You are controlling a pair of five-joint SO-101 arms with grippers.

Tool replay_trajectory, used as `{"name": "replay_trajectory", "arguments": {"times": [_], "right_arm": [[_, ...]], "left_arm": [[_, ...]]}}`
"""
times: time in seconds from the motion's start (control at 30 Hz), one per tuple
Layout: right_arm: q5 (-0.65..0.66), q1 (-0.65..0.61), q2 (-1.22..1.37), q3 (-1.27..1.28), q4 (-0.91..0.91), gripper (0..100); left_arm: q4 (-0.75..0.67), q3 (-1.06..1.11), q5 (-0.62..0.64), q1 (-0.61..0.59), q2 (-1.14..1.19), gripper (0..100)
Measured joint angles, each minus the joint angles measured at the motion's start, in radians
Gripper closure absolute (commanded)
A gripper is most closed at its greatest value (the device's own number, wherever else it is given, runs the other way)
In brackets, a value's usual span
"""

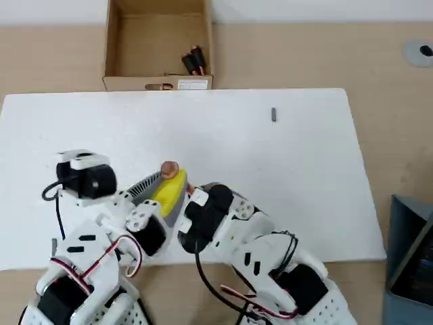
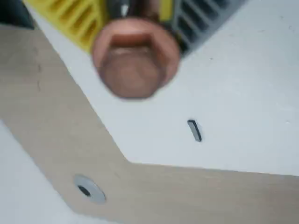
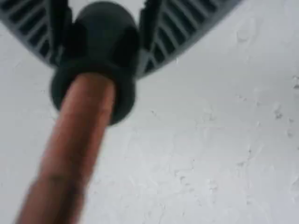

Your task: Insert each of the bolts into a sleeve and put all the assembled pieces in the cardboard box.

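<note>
White mat point(image 1: 284, 196), left claw point(image 2: 135, 10) clamping bolt point(image 2: 135, 63), right claw point(image 3: 105, 18) clamping sleeve point(image 3: 105, 46)

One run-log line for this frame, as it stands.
left gripper: shut on bolt | right gripper: shut on sleeve, bolt shaft in it | cardboard box: assembled pieces inside | stage: insertion

Bolt point(image 2: 135, 58) copper; sleeve point(image 3: 100, 56) black; mat point(image 1: 270, 176) white; cardboard box point(image 1: 111, 47) brown; left pincer point(image 2: 135, 14) yellow, grey.
</note>
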Motion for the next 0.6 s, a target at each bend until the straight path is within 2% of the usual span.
{"name": "replay_trajectory", "arguments": {"times": [0.37,0.6], "right_arm": [[0.003,0.002,0.002,0.003,0.002,99.0],[0.003,0.0,0.002,0.002,-0.002,99.0]], "left_arm": [[0.0,0.018,-0.077,0.034,-0.002,100],[0.002,0.034,-0.14,-0.058,-0.002,100]]}}
